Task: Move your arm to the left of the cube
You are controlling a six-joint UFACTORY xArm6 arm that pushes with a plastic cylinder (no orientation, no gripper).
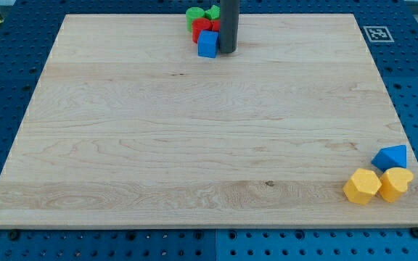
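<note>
Item: my tip (227,51), a bare rod holding nothing, just beside the blue cube (207,44) on the view's right. Target side is opposite, so I'd judge a detour around the cube necessary.

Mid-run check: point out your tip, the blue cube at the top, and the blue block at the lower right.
my tip (227,51): camera view, the rod's very lower end.
blue cube (207,45): camera view, its front face, just left of the tip.
blue block (391,157): camera view, its visible middle, above the yellow blocks.

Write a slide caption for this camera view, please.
My tip rests just right of the blue cube at the wooden board's top edge.
</note>
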